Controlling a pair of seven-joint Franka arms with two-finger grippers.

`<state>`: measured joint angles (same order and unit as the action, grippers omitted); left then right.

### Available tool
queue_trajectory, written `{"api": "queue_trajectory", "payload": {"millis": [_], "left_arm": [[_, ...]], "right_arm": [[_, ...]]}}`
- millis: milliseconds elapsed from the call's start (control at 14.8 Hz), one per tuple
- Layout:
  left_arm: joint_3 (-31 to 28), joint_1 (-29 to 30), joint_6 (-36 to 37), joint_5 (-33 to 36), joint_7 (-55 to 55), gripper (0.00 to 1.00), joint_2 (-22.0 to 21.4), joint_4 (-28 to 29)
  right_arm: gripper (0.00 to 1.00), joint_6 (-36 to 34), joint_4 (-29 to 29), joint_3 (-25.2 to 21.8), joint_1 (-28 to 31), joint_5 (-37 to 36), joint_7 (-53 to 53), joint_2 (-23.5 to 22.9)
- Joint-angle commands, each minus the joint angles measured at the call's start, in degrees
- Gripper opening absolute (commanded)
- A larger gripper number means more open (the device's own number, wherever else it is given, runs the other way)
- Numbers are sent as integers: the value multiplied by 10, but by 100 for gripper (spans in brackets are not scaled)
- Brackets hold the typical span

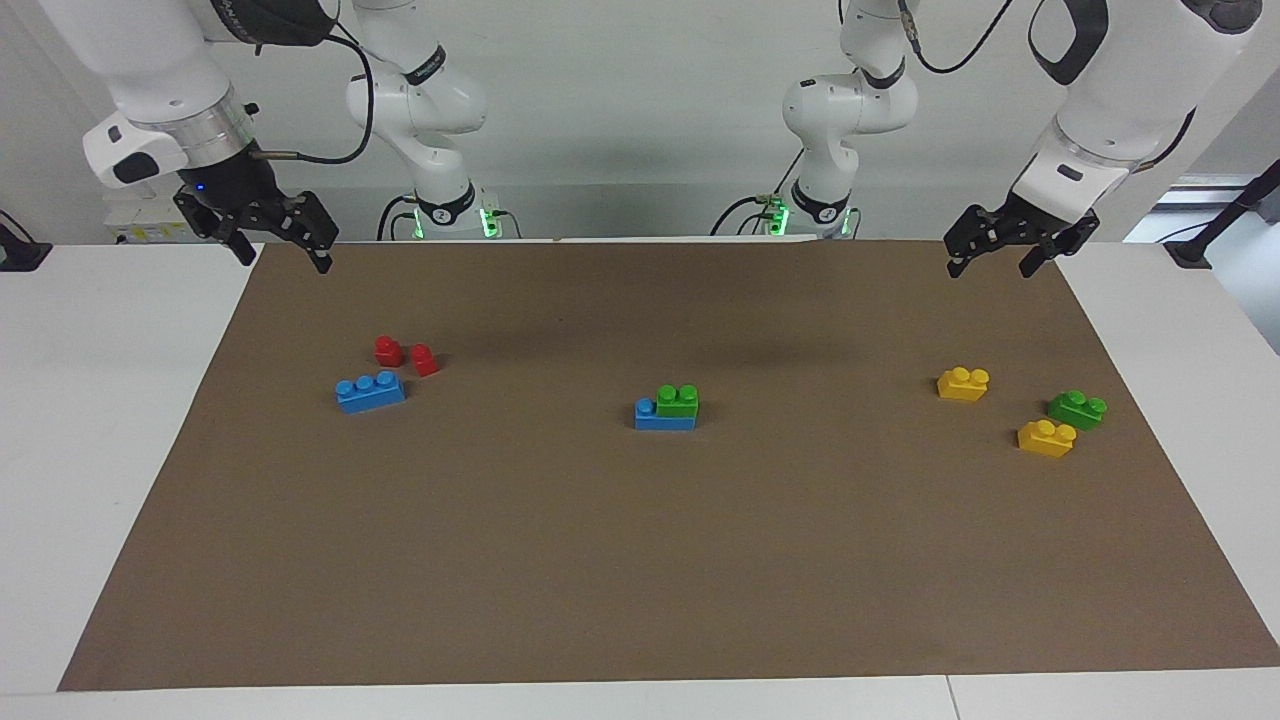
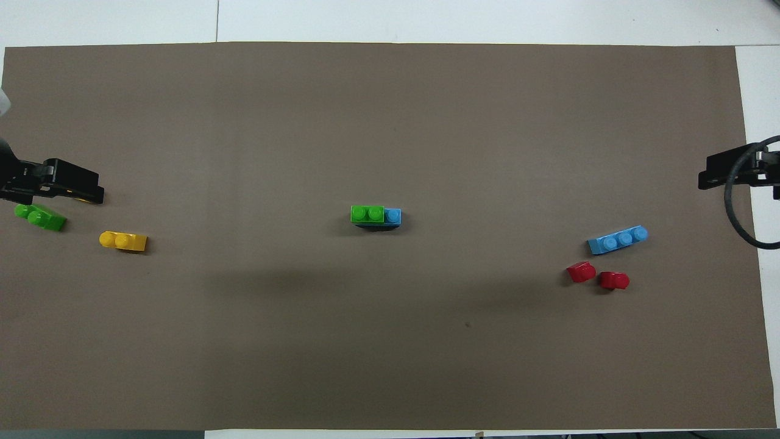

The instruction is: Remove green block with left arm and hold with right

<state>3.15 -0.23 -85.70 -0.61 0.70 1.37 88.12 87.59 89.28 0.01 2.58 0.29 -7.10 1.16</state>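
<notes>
— Green block (image 1: pixel 677 401) sat where?
— Stacked on a blue brick (image 1: pixel 664 415) mid-mat, nothing touching it.
— And your grippers?
— My left gripper (image 1: pixel 997 254) hung over the brown mat's (image 1: pixel 640 560) edge at its own end, fingers spread, holding nothing. My right gripper (image 1: pixel 282 243) waited likewise, open and empty.

- The right arm (image 1: pixel 150 90) is white and jointed, with a shiny silver wrist ring, black cables and a black two-finger gripper (image 1: pixel 280 245).
- The left arm (image 1: pixel 1110 110) has a plain white wrist with a dark slot.
</notes>
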Motion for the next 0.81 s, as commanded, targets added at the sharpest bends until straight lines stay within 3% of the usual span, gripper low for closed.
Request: {"api": "queue_trajectory", "payload": {"millis": [0,746], "left_arm": [[1,-1,-4,11,7,100,-9,7],[3,1,-2,10,5,100,-15,8]], "right_arm": [[100,5,-2,3,2,-1,2,1],[100,10,-1,3,-9,-2,-10,1]]}}
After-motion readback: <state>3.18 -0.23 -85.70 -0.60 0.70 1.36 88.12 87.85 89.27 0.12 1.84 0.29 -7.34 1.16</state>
